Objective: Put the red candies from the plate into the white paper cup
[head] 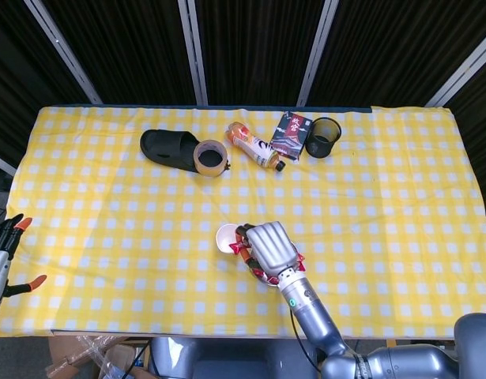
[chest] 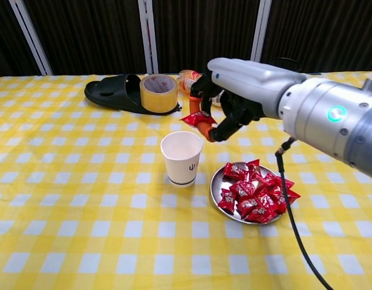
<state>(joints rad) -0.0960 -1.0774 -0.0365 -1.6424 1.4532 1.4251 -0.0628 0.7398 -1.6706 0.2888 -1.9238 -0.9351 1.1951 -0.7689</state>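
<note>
at the far left edge of the head view the left hand [head: 4,245] hangs off the side of the surface [head: 108,237], its orange-tipped fingers [head: 21,224] spread apart and holding nothing; the chest view does not show it. further along, at the back, lie a black slipper [chest: 110,92] and a roll of tape [chest: 158,92] resting on it, well away from the work.

near the middle stands the white paper cup [chest: 181,157], upright and open. from the chest view its inside looks bare as far as i can see, though the bottom is hidden, so i cannot say whether any candy is in there yet.

just above and slightly right of the cup rim, the right hand [chest: 234,90] has its fingers [chest: 205,130] clamped on one red candy [chest: 193,118], lifted clear of the surface and close to a drop, by my reading.

to the right of the cup, just beside it, the plate [chest: 217,181] is heaped with red candies [chest: 255,188]. so the task looks to be at an early stage: one piece in transit, most of the pile left to move.
</note>
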